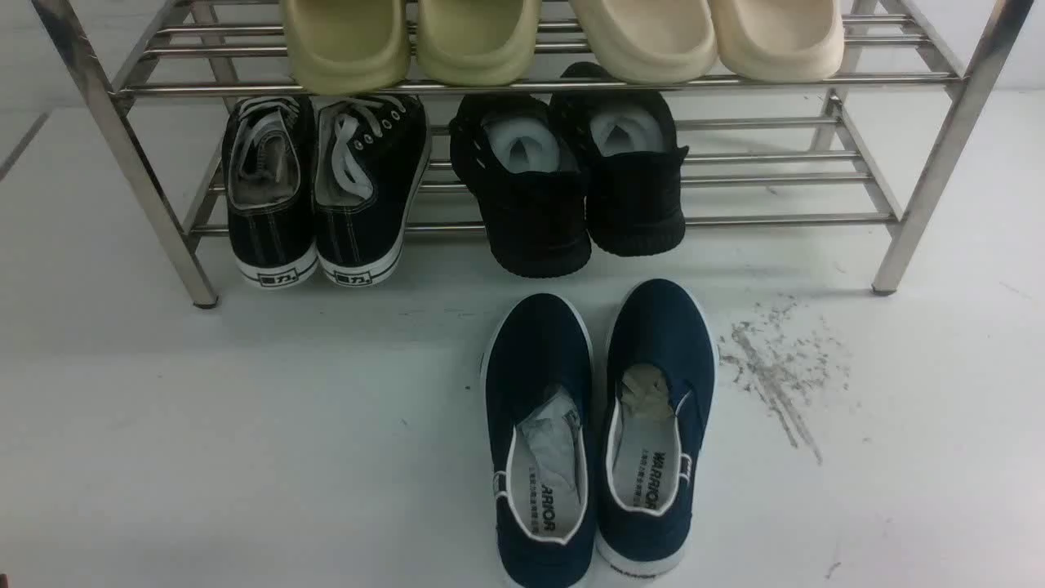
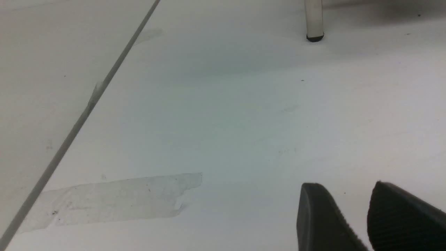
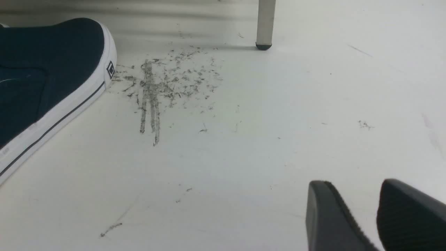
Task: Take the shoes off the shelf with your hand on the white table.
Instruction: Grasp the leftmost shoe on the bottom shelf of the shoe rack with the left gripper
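The black canvas lace-up sneakers with white laces and white rubber soles (image 1: pixel 343 220) sit on the lower tier of the shiny steel tube shelf (image 1: pixel 775 220), at its left end. Their heels face us and hang over the front rail. The two shoes touch each other.

Both sets of jaws are low over the white bench (image 1: pixel 245 425), well apart from the shelf. The left jaws show ribbed black pads (image 2: pixel 324 216) with a modest gap between them and nothing in it. The right jaws, with like pads (image 3: pixel 331 216), are likewise parted and empty.

We judge the main hazard to be the reach under the upper tier. The olive foam slides (image 1: pixel 408 41) overhang right above the sneakers, so a high approach could strike the rail or knock them down.

Since the sneakers press together, pulling one heel may drag or twist its partner off the tubes. The soft canvas collar may fold under a pinch and slip free, and loose laces could catch on a tube.

The all-black knit sneakers (image 1: pixel 571 188) stand just beside the target, so a drift to the right risks taking the wrong pair.

The shelf looks light; a snag might slide it across the bench.

The navy slip-ons with white trim (image 1: pixel 600 433) already fill the middle, which leaves the left side for setting down.
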